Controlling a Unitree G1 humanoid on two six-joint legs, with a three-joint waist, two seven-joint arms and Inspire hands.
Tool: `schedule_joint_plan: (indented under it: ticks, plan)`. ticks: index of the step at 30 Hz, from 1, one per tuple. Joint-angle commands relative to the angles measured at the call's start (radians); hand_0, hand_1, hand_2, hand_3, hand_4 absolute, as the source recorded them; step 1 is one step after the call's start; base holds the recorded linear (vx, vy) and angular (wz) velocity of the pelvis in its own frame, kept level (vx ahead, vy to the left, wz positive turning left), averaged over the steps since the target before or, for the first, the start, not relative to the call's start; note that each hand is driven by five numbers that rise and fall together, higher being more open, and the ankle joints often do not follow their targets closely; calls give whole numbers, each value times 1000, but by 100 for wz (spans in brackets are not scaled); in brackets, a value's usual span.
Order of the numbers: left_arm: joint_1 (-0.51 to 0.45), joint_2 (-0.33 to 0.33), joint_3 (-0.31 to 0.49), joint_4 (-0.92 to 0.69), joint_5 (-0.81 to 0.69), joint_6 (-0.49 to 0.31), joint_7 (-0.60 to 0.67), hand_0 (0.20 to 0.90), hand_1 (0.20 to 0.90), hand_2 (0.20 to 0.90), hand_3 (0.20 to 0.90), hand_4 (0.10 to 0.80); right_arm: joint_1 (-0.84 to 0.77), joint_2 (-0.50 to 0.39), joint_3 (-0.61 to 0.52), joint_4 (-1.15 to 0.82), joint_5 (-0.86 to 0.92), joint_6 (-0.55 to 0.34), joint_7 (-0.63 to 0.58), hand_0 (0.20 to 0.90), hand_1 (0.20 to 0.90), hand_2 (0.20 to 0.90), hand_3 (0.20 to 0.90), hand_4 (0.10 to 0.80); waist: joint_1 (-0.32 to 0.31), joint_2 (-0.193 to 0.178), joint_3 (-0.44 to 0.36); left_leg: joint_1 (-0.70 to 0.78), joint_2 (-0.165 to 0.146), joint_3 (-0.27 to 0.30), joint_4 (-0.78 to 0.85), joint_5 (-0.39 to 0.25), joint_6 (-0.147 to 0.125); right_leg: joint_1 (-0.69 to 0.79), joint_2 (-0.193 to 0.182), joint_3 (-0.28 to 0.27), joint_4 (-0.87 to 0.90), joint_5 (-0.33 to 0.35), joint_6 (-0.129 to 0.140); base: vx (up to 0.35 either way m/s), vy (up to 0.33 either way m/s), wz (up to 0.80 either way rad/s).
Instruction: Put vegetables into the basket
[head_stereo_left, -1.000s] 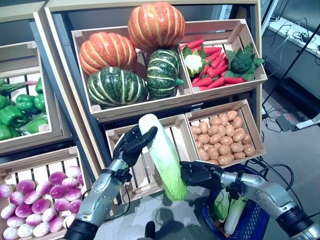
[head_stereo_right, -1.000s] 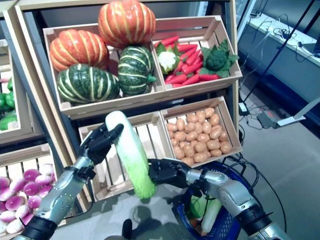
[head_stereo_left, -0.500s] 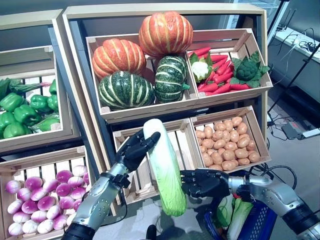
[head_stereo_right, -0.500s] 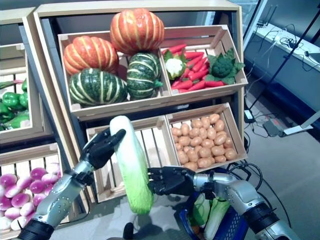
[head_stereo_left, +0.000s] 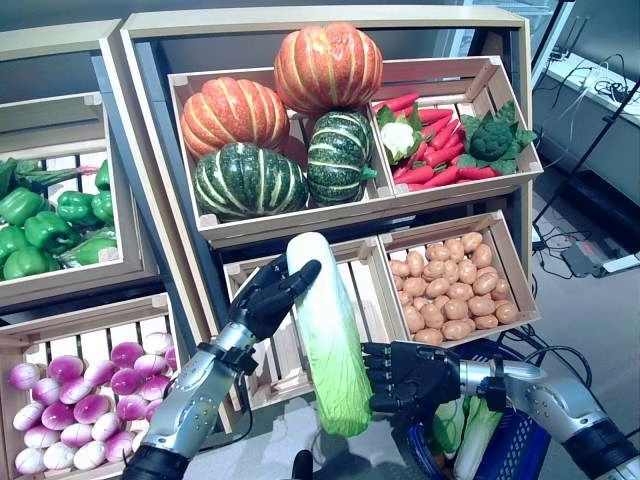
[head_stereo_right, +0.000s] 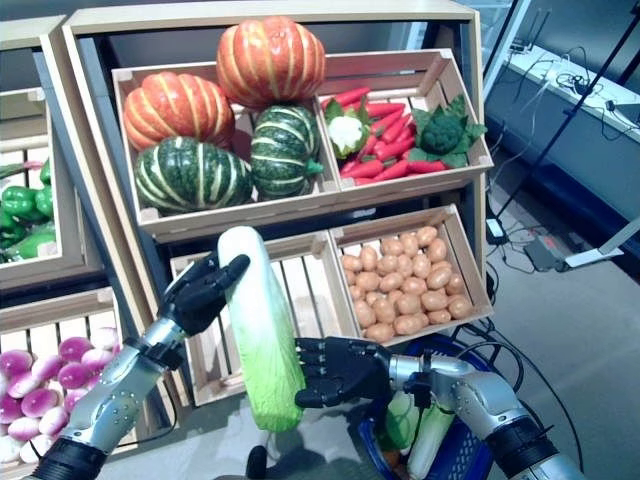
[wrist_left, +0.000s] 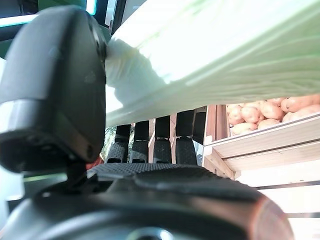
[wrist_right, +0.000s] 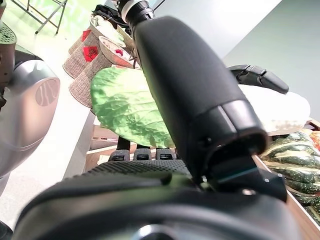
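Note:
A long napa cabbage (head_stereo_left: 325, 340), white at the top and leafy green at the bottom, hangs nearly upright in front of the shelves. My left hand (head_stereo_left: 262, 298) is shut on its white upper end, the thumb (wrist_left: 55, 90) on one side and the fingers (wrist_left: 150, 142) on the other. My right hand (head_stereo_left: 410, 372) is open with spread fingers beside the green lower end, which shows just past it in the right wrist view as cabbage (wrist_right: 130, 112). The blue basket (head_stereo_left: 520, 450) sits low on the right under my right arm, with pale green vegetables (head_stereo_left: 470, 425) in it.
Wooden crates fill the shelves: pumpkins (head_stereo_left: 270, 110), red chillies with cauliflower and broccoli (head_stereo_left: 450, 130), potatoes (head_stereo_left: 455, 290), green peppers (head_stereo_left: 40, 220), purple-white bulbs (head_stereo_left: 80, 400). A slatted crate (head_stereo_left: 270, 350) stands behind the cabbage.
The view has shifted. The cabbage has risen slightly and hangs more upright. My right hand has risen a little, its fingers still spread by the leafy end.

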Motion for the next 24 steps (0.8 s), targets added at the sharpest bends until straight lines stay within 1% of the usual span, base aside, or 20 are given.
schedule_joint_plan:
  ticks: [1,2,4,7,9,15,21,24]
  plan:
    - [-101,-24,4,-5,22,-84,30,300,300,300,300,400,-48,86,-8,-175,146,-106,-45,900,900,900,900,800,-13,-19,-32,81,24,19,1,-130,-37,-62,-67,23,7,111,16,0,0,0]
    - [-101,-27,4,-7,25,-86,39,300,300,300,300,400,-42,86,-9,-169,146,-91,-108,900,900,900,900,800,-15,-19,-31,81,24,20,1,-129,-38,-63,-68,23,7,111,16,0,0,0]
    - [-104,-35,-2,-4,30,-98,63,300,300,300,300,400,-24,91,-6,-137,69,-121,-234,900,900,900,900,800,-23,-19,-31,82,25,23,1,-129,-36,-64,-68,25,6,114,18,0,0,0]
    - [-106,-48,-14,-5,39,-113,99,300,300,300,300,400,-21,107,3,-108,54,-107,-384,900,900,900,900,800,-30,-20,-30,86,26,26,1,-129,-33,-63,-69,28,1,119,18,9,4,-1]
    - [-109,-56,-15,0,45,-118,105,300,300,300,300,400,-30,124,14,-102,22,-112,-424,900,900,900,900,800,-31,-20,-29,87,24,24,1,-129,-30,-62,-69,32,1,121,18,23,9,-4]
    - [-138,-75,-41,9,48,-122,138,300,300,300,300,400,-89,163,70,-99,46,-93,-536,900,900,900,900,800,-25,-21,-26,90,20,19,1,-129,-29,-56,-72,30,0,124,17,0,0,0]
    - [-149,-85,-48,15,44,-112,137,300,300,300,300,400,-126,196,100,-95,37,-77,-629,900,900,900,900,800,-19,-22,-35,91,17,19,1,-132,-27,-55,-75,31,0,123,18,0,0,0]
    - [-149,-86,-48,6,43,-109,141,300,300,300,300,400,-131,204,108,-93,15,-59,-652,900,900,900,900,800,-18,-23,-36,91,16,20,1,-132,-26,-55,-76,33,1,123,18,0,0,0]
